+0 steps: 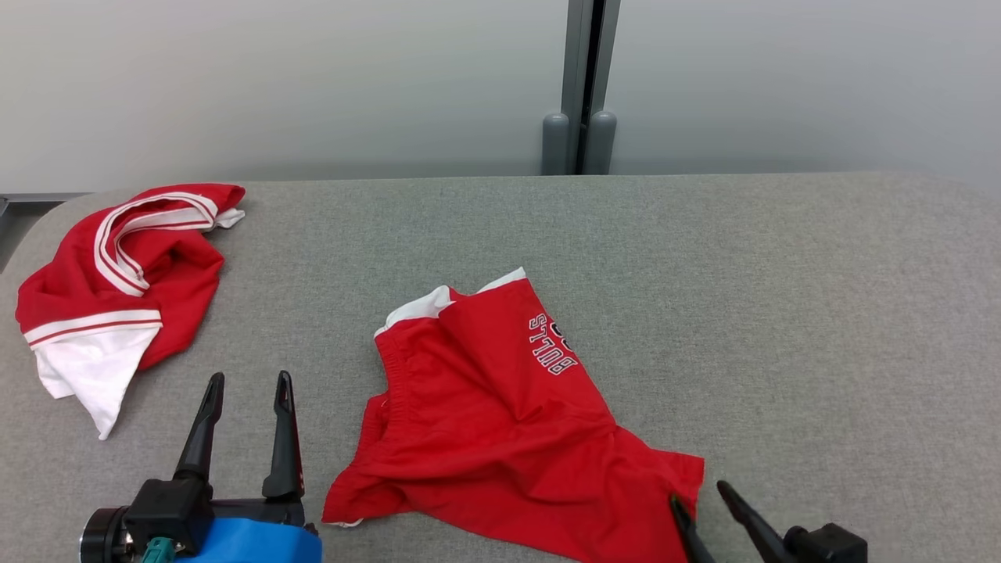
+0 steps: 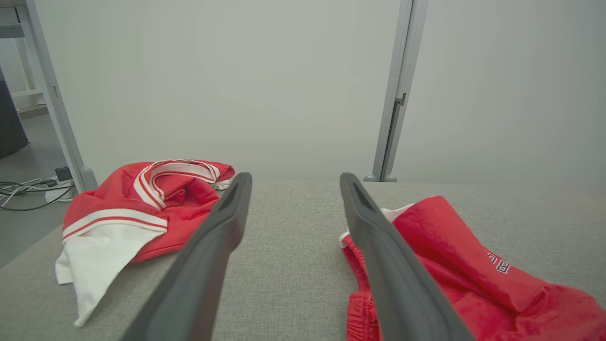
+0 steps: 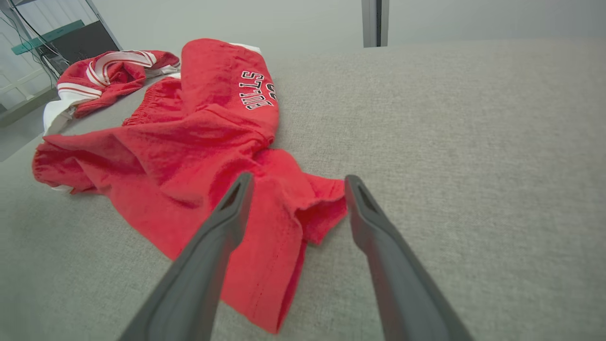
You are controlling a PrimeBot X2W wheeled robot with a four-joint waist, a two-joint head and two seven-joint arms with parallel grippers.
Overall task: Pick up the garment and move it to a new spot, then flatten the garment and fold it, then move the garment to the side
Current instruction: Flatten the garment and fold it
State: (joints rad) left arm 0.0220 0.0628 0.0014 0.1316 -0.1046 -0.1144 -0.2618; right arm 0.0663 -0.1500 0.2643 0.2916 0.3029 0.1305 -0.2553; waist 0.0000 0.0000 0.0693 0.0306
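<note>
As I scanned the grey table (image 1: pixel 821 313), red-and-white jersey (image 1: pixel 117 274) lay crumpled far left, my left gripper (image 1: pixel 249 379) hovered near it, fingers apart, empty, red shorts (image 1: pixel 500 422) lay rumpled mid-table, my right gripper (image 1: pixel 697 493) sat at their right corner, fingers spread, gripping nothing.

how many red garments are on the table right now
2: red shorts lie crumpled near the middle of the grey table, and a red and white top is bunched at its far left corner. None appears hidden.
</note>
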